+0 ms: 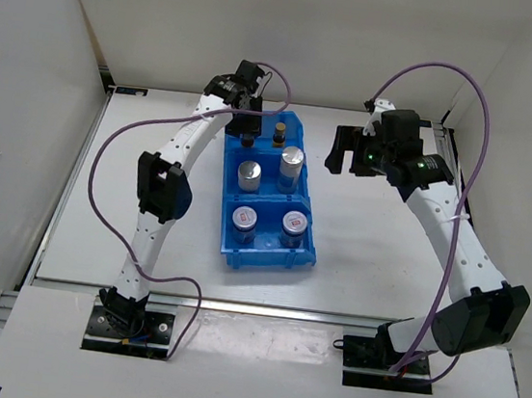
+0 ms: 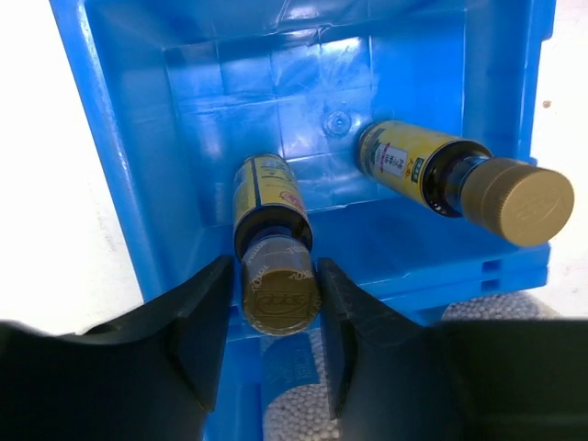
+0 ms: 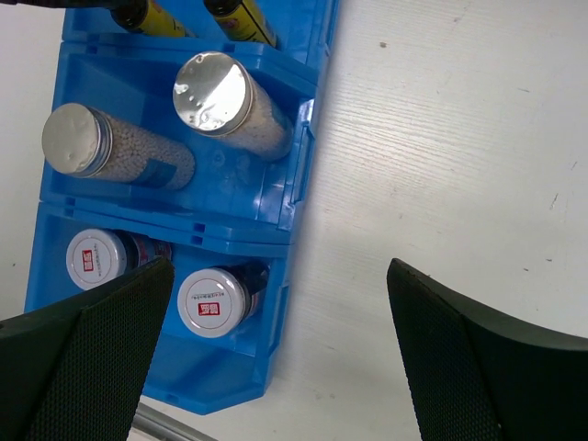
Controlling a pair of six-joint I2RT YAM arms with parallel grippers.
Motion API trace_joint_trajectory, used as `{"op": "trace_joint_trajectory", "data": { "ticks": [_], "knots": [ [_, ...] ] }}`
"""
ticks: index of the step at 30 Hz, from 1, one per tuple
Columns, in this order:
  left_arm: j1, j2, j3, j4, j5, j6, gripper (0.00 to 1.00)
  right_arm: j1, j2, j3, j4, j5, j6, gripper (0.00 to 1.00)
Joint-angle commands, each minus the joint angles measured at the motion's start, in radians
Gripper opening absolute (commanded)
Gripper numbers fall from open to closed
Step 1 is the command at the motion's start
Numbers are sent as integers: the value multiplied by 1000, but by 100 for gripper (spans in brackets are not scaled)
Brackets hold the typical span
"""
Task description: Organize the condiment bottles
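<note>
The blue three-compartment bin (image 1: pixel 269 256) sits on the white counter (image 1: pixel 384 262), between the two arms. In its far compartment stand two slim dark-brown bottles with yellow labels, the left bottle (image 2: pixel 268 197) and the right bottle (image 2: pixel 413 165), apart from each other. The middle compartment holds two tall silver-lidded containers, the left cylinder (image 1: pixel 249 175) and the right cylinder (image 1: pixel 292 163). The near compartment holds two squat silver-lidded jars, the left jar (image 1: pixel 245 221) and the right jar (image 1: pixel 294 225).

The left end effector (image 2: pixel 274 271) hangs over the far compartment, with its fingers close on either side of the left bottle's gold cap (image 2: pixel 280 299). One finger seems to touch the cap and a thin gap shows at the other, so the cap is being released. The right end effector (image 1: pixel 347 153) is released, its fingers spread wide and holding nothing, above the counter just to the right of the bin.
</note>
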Motion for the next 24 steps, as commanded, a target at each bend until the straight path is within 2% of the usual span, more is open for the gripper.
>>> {"op": "trace_joint_trajectory", "data": {
  "ticks": [1,2,5,9,15,16,24],
  "knots": [
    [0,-34,16,25,5,-8,61,-8,-27,-5,31,32,22,100],
    [0,-34,5,25,5,-17,70,-8,-27,-5,31,41,22,100],
    [0,-34,5,25,5,-17,80,-8,-27,-5,31,41,22,100],
    [0,-57,5,25,-4,-17,88,-8,-27,-5,31,61,22,100],
    [18,-151,27,25,6,10,93,-8,-27,-14,31,72,31,100],
    [18,-180,27,25,6,10,99,-8,-27,-14,31,72,31,100],
    [18,-333,16,34,-27,53,99,-8,-61,-45,22,136,41,100]
  ]
}}
